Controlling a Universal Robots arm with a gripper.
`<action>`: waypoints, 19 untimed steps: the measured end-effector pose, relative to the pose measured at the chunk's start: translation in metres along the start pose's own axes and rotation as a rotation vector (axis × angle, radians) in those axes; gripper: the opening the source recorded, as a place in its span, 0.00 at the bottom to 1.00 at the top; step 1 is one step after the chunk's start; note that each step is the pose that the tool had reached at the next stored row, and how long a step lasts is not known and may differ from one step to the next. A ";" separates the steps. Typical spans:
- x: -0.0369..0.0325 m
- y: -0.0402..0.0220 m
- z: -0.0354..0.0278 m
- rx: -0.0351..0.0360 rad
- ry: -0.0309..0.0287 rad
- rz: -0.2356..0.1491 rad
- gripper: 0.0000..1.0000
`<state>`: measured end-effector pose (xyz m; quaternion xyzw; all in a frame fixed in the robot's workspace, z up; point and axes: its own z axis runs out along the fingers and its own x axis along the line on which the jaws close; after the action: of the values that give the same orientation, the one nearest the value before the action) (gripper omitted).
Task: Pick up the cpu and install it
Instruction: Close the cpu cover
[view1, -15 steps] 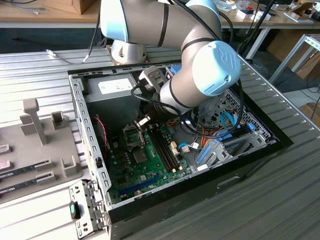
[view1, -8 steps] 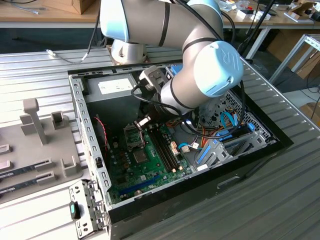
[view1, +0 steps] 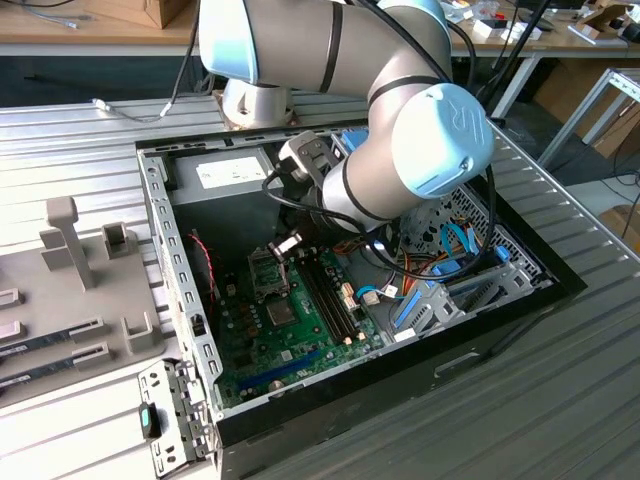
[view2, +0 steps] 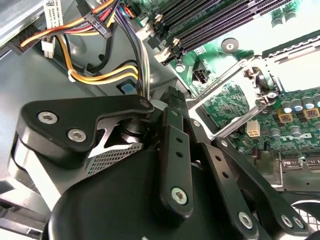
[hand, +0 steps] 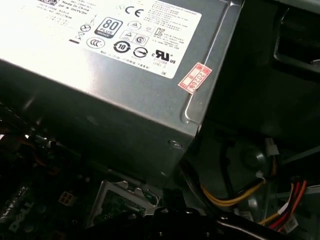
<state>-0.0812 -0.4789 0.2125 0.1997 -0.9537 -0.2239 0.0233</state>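
In the exterior view, poised inside the open computer case (view1: 180, 290) with the gripper (view1: 293, 247) low over the motherboard (view1: 290, 340), just above the socket (view1: 264, 272); nothing is held at its tip. In the second wrist view, gripper (view2: 173, 95) close beside the raised socket frame (view2: 235, 95), near bundled cables (view2: 107, 72); spread or pressed together cannot be told. In the first wrist view, close under the power supply (hand: 100, 80).
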 end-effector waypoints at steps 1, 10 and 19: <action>0.0006 -0.0004 -0.0006 -0.0018 -0.0008 -0.001 0.11; 0.0041 -0.0052 -0.0067 -0.0184 -0.0075 -0.004 0.11; 0.0071 -0.0102 -0.0130 -0.0412 -0.0167 -0.007 0.11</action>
<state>-0.0822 -0.4955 0.2194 0.2008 -0.9483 -0.2452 0.0186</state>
